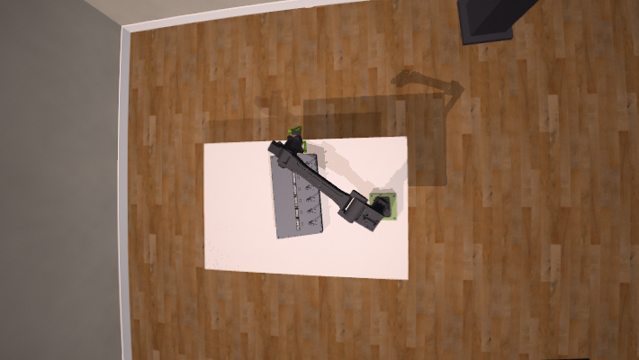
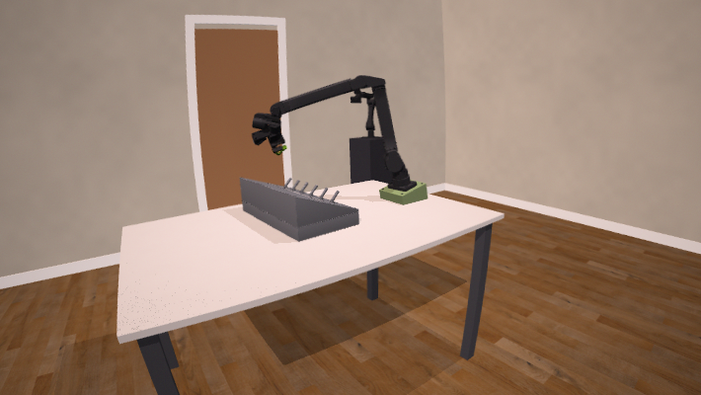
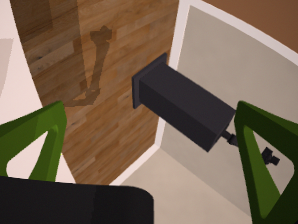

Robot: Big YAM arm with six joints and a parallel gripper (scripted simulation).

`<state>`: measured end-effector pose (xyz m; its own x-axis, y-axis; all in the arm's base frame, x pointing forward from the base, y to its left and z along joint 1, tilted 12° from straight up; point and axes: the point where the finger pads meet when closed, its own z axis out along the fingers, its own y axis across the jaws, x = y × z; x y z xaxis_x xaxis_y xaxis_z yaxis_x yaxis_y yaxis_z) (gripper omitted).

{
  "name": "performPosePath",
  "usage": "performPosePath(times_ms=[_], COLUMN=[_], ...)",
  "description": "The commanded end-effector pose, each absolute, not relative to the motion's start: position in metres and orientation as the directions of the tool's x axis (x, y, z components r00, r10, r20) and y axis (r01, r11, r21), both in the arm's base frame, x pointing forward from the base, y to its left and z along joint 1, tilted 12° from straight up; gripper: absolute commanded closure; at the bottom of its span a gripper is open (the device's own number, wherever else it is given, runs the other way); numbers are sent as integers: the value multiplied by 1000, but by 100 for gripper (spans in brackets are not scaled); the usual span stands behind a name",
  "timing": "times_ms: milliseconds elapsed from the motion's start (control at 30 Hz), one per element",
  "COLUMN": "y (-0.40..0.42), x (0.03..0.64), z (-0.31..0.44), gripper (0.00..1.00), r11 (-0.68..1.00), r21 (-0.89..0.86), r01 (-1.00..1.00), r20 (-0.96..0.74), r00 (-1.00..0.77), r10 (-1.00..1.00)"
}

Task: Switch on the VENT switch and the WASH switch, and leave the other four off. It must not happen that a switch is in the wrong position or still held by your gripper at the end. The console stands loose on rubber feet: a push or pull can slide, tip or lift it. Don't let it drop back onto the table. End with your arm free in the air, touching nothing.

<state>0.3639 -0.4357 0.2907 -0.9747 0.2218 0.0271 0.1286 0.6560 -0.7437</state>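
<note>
The grey console (image 1: 283,202) (image 2: 272,204) stands on the white table, its sloped face carrying a row of several toggle levers (image 1: 311,199) (image 2: 315,190). The labels are too small to read, so I cannot tell which lever is VENT or WASH, or which are on. My gripper (image 1: 301,139) (image 2: 281,149) (image 3: 150,110) is open and empty. It hangs high above the console's far end, beside the table's edge, touching nothing. The console is out of view in the wrist view. The arm hides part of the console's face in the top view.
The white table (image 1: 238,252) (image 2: 197,276) also carries the arm's green base (image 1: 392,213) (image 2: 405,197), to the right of the console. A dark pedestal (image 1: 488,27) (image 2: 362,160) (image 3: 185,102) with a second small arm stands on the floor beyond the table.
</note>
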Motion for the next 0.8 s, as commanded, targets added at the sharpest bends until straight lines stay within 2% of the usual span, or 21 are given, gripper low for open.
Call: performPosePath(times_ms=[0, 767], y=[-444, -441], x=[358, 330], z=[351, 391], gripper=[0, 0], r11=[610, 621], r21=[-770, -766], r01=[187, 166], r20=[-56, -33], r00=[-972, -975], r10=[228, 220])
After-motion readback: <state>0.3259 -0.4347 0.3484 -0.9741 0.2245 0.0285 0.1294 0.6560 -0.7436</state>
